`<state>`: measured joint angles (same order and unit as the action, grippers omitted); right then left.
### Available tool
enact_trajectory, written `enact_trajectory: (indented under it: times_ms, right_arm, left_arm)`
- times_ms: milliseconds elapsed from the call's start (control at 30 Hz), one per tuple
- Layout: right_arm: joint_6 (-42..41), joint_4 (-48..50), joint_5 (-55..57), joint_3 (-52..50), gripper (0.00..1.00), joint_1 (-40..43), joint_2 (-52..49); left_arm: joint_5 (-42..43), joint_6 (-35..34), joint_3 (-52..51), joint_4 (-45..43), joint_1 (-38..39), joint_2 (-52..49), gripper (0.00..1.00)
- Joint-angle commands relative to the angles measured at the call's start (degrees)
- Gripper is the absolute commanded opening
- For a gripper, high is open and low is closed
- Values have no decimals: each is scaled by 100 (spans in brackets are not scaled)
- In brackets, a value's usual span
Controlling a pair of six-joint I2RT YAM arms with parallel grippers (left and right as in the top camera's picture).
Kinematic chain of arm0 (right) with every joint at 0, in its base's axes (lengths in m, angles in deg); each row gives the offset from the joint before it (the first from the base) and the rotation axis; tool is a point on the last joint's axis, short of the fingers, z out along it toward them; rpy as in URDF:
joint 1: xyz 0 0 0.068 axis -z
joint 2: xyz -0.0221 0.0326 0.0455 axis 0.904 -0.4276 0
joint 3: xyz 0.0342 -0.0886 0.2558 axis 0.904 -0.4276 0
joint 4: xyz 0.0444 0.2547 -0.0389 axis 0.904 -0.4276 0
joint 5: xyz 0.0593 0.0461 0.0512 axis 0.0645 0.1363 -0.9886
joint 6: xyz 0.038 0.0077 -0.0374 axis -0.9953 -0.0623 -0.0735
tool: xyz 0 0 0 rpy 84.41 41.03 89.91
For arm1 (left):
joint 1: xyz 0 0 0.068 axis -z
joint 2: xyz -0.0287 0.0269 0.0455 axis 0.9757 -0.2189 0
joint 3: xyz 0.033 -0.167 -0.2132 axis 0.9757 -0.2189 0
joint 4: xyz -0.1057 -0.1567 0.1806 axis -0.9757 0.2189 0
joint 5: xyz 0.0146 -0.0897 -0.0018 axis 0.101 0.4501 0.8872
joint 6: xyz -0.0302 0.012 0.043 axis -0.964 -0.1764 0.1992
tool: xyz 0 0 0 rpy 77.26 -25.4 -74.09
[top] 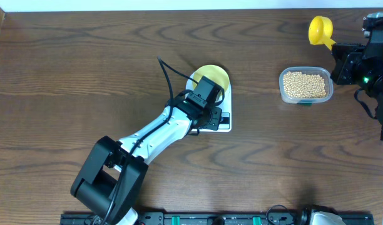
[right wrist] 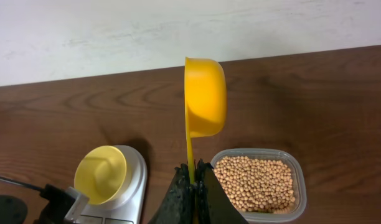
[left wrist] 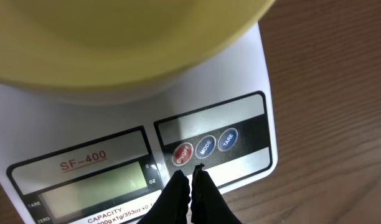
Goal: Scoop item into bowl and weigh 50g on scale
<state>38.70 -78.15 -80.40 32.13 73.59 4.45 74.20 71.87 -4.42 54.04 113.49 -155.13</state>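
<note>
- The left gripper (left wrist: 191, 176) is over the front edge of the scale (left wrist: 246, 74).
- Its two black fingers (left wrist: 175, 196) are pressed close together and hold nothing.
- The tips are right by the red button (left wrist: 182, 154) and the blue button (left wrist: 205, 147) next to it. I cannot tell if they touch.
- The white scale sits near the middle of the brown table (top: 66, 62).
- The pale yellow bowl (top: 211, 75) stands on the back part of the scale.
- To the right, well apart from the scale, is a clear tub (top: 283, 94). The small tan beans (top: 304, 84) lie in it.
- The bright yellow scoop (right wrist: 205, 96) is near the tub, a bit farther back and to the right.
- The right gripper (right wrist: 192, 180) is squeezed tight on the scoop's thin handle (right wrist: 190, 146). The cup end points away from the gripper.
</note>
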Motion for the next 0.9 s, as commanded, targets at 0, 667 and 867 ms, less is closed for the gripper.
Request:
enact_trajectory:
  times_ms: [0, 667, 867]
  right_arm:
    - [-15, 20, -4, 90, 1, 39, -7]
    - [-17, 11, -7, 87, 1, 39, -7]
    - [-15, 11, -7, 90, 1, 39, -7]
  left_arm:
    - [-208, 120, -13, -4, 22, -153, 7]
    - [-195, 350, -13, -57, 33, -170, 7]
    - [-192, 354, -13, -133, 33, -170, 7]
